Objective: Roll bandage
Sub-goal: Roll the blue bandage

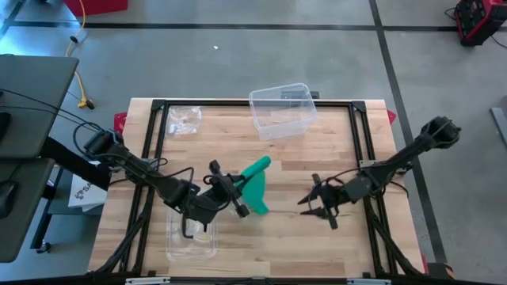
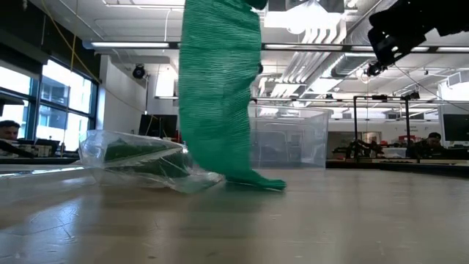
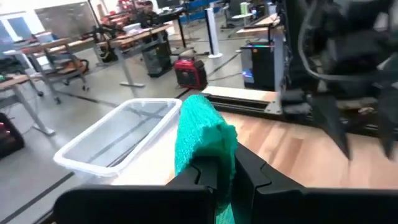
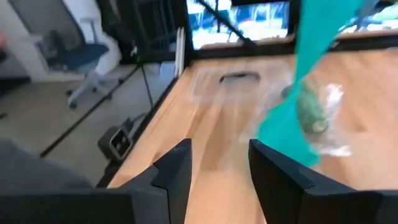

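Observation:
A green bandage (image 1: 255, 180) is held up over the table's middle by my left gripper (image 1: 234, 195), which is shut on it. In the low view the bandage (image 2: 220, 88) hangs as a broad strip, and its lower end (image 2: 258, 180) rests on the table. In the left wrist view its bunched upper end (image 3: 202, 134) sticks out past the fingers. My right gripper (image 1: 321, 203) is open and empty, raised above the table to the right of the bandage; it also shows in the low view (image 2: 388, 37) and in its own wrist view (image 4: 217, 168). My left gripper pinches the bandage between its two fingers (image 3: 249, 177), just below its bunched upper end (image 3: 217, 163). The fingers come roughly level from the table's left. The bandage is lifted, its strip hanging slack below the hold with only the lower end (image 2: 258, 180) on the table.
A clear plastic bin (image 1: 282, 109) stands at the far middle. A crumpled clear bag (image 1: 190, 236) lies near the front left, below my left arm, and shows in the low view (image 2: 139, 158). Another small clear bag (image 1: 184, 119) lies at the far left.

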Controlling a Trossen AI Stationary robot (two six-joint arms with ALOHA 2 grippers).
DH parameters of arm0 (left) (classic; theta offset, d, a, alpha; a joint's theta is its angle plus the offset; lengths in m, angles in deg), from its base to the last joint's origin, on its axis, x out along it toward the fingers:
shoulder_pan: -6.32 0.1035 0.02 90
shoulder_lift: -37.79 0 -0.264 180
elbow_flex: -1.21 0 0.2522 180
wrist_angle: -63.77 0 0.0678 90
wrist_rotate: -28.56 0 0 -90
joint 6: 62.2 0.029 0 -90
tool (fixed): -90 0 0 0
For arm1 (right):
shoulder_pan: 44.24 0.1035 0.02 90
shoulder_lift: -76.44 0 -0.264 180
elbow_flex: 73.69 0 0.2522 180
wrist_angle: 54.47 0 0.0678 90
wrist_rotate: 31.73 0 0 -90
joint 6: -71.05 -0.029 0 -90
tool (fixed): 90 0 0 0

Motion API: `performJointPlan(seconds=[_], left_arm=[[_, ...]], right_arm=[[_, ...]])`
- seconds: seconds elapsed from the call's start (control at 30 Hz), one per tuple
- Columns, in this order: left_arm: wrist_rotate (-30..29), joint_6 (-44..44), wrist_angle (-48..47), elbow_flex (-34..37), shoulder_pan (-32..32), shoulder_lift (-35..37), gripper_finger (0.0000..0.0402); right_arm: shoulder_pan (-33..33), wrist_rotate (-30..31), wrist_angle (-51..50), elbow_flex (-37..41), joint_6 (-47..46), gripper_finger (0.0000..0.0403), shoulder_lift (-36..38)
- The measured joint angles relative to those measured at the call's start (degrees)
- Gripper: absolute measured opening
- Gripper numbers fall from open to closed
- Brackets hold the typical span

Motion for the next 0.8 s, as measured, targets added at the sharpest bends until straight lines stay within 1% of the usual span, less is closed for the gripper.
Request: performJointPlan(seconds=[0.07,0.13,0.17,0.23,0.3,0.37,0.43,0.5,0.6,0.67,0.73,0.8], left_arm=[[-0.5,1.3,1.8,0.0,0.0,0.2,0.0009],[0.0,5.3,7.4,0.0,0.0,0.2,0.0009],[1.3,8.3,11.1,0.0,0.0,0.2,0.0009],[6.2,14.4,20.2,0.0,0.0,0.2,0.0010],[12.3,19.2,29.7,0.0,0.0,0.2,0.0010],[19.4,20.5,36.0,0.0,0.0,0.2,0.0010],[24.6,17.9,37.1,0.0,-0.4,0.2,0.0010],[25.0,13.4,36.7,0.0,-1.5,-0.9,0.0010],[22.3,8.6,39.3,0.0,-3.0,-5.1,0.0010],[21.5,6.6,45.3,0.0,-3.2,-8.9,0.0010],[21.2,4.9,53.6,0.0,-2.0,-13.7,0.0010],[20.9,2.7,62.3,0.0,-0.1,-19.1,0.0010]], right_arm=[[0.8,0.0,-1.1,-1.4,-0.9,0.0148,-3.3],[1.2,0.0,-3.3,-3.3,0.1,0.0148,-7.0],[1.2,0.0,-4.8,-4.4,1.0,0.0149,-8.7],[1.3,0.0,-9.3,-7.1,2.8,0.0149,-11.4],[1.3,0.0,-15.3,-9.8,2.8,0.0149,-12.6],[1.7,0.3,-22.0,-12.3,0.7,0.0149,-12.6],[3.4,1.2,-27.8,-14.2,-2.2,0.0149,-11.9],[6.2,2.0,-32.7,-15.2,-5.2,0.0149,-10.7],[11.6,3.8,-36.9,-15.4,-10.0,0.0149,-8.7],[15.2,6.2,-38.0,-15.4,-13.1,0.0149,-8.2],[18.3,8.8,-37.9,-15.4,-15.9,0.0149,-8.1],[20.7,9.8,-37.2,-15.4,-18.3,0.0149,-8.1]])
